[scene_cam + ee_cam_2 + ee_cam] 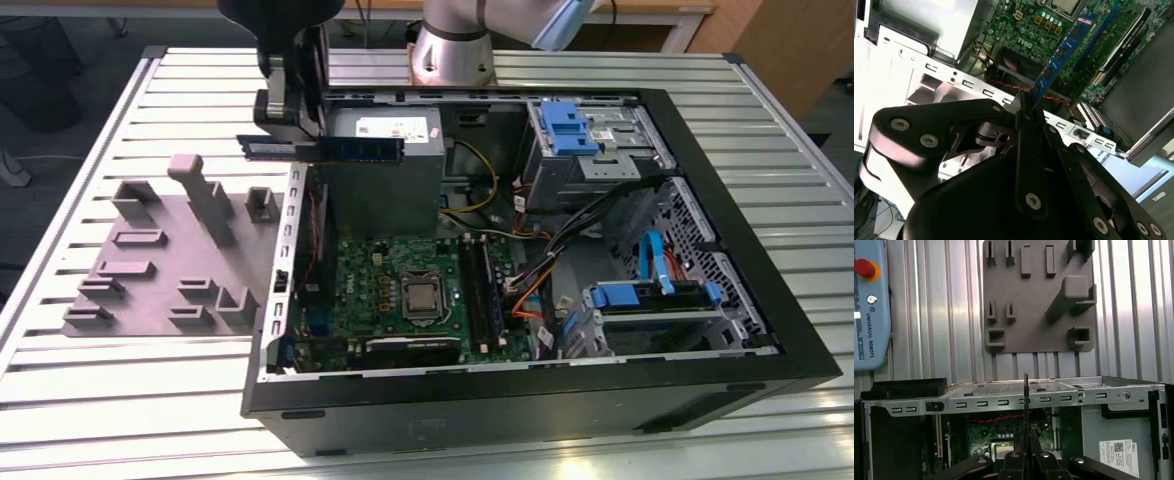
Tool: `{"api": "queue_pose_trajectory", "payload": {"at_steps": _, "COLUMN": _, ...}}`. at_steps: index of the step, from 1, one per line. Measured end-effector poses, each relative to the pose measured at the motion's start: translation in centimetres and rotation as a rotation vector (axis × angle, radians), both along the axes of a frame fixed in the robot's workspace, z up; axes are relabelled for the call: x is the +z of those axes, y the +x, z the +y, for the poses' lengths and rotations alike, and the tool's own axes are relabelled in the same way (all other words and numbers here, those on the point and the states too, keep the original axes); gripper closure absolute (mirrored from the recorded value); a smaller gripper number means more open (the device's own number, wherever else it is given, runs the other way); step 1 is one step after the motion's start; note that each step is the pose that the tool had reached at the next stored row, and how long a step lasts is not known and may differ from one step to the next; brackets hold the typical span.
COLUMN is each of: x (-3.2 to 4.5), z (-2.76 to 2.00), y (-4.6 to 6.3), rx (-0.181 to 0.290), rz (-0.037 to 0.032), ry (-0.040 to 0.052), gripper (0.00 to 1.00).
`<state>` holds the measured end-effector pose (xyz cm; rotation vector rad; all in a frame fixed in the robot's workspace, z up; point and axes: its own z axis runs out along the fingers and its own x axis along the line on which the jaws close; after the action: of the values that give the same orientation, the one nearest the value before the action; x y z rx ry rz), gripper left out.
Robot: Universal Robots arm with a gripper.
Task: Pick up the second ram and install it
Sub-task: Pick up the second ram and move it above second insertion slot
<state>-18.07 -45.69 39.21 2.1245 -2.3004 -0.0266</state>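
1. Gripping the second ram [350, 148] by its flat faces, the claw [310, 145] is clamped shut part-way along the stick, so its bottom edge is left free for seating.
2. Stick hangs in the air, long edge level, above the computer case [534, 410] wall that faces the grey holder [147, 270]. It touches neither.
3. Holder sits on the worktop [80, 400] toward the exterior view's left edge, w/ the case just beside it. That makes a short carry btwn the two, prob. by design.
4. Case lies on its side, panel off, so the green board [387, 285] and its black slots [483, 290] face up for a straight drop-in.
5. In the first wrist view the stick [1026, 400] shows edge-on over the case rim, i.e. not in a slot yet.
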Motion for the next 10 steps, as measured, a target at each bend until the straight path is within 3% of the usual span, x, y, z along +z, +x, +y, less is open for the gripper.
{"api": "queue_pose_trajectory", "payload": {"at_steps": 10, "x": 0.00, "z": 0.00, "y": 1.6, "rx": 0.000, "rz": 0.0000, "ry": 0.0000, "gripper": 0.86}}
